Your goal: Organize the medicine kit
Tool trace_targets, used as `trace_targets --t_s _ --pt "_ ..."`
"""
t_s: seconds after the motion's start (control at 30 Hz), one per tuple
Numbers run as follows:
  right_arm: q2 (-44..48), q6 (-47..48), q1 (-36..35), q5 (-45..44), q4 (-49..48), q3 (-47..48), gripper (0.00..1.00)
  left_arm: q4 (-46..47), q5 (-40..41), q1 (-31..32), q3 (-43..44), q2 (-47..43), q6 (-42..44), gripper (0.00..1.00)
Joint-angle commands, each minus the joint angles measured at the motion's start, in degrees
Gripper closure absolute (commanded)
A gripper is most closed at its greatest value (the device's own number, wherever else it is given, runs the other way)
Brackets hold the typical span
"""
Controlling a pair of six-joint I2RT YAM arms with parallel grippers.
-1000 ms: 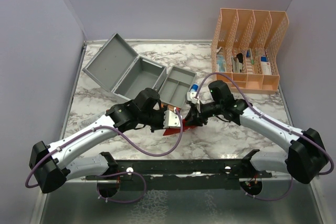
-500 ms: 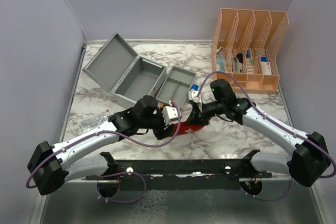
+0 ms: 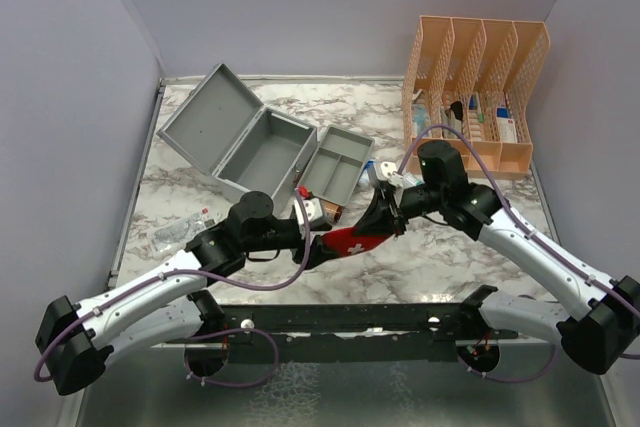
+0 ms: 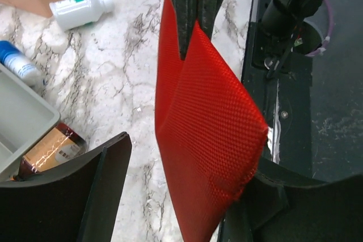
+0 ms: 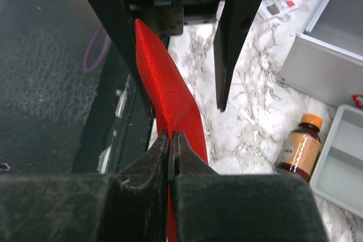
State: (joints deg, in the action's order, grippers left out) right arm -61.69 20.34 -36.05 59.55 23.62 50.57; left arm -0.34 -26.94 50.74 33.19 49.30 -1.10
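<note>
Left gripper (image 4: 193, 157) is seen with its jaws spread apart and nothing clamped, placed near of the medicine kit (image 3: 250, 142), which is stood at the far left of the marble table (image 3: 440, 257) with its lid thrown back and its grey inner tray (image 3: 335, 165) set just to its right. Between the spread fingers (image 4: 108, 168) a red pouch (image 3: 352, 240) is hung, laid against one finger, and its right edge is pinched by the fully closed right gripper (image 5: 170, 143). At the far right a peach organizer (image 3: 475, 97) is stood.
</note>
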Motion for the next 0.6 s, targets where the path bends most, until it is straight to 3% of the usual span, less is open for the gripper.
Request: trace_targets --t_s 0.0,0.2,0.37,0.5,0.57 --pt "-1.5 -4.2 -0.2 4.6 -0.5 4.4 0.99 3.8 -4.4 0.3 0.5 -1.9 -1.4 0.36" --pt "-1.5 -9.4 -0.2 2.3 -2.6 4.9 0.99 4.5 -2.7 0.3 -1.6 -5.6 -3.4 0.40" --pt "-2.3 -12.1 -0.2 0.9 -2.5 6.0 0.99 8.0 -2.4 0.3 -3.3 -7.7 -5.8 0.65" --pt "-1.9 -14.4 -0.2 0.4 -4.2 5.5 0.99 10.7 -2.8 0.3 -5.0 -8.2 -7.5 0.76" --pt "-1.7 -15.3 -0.2 -0.4 -4.2 5.7 0.97 10.7 -2.8 0.2 -4.7 -7.9 -7.6 0.93"
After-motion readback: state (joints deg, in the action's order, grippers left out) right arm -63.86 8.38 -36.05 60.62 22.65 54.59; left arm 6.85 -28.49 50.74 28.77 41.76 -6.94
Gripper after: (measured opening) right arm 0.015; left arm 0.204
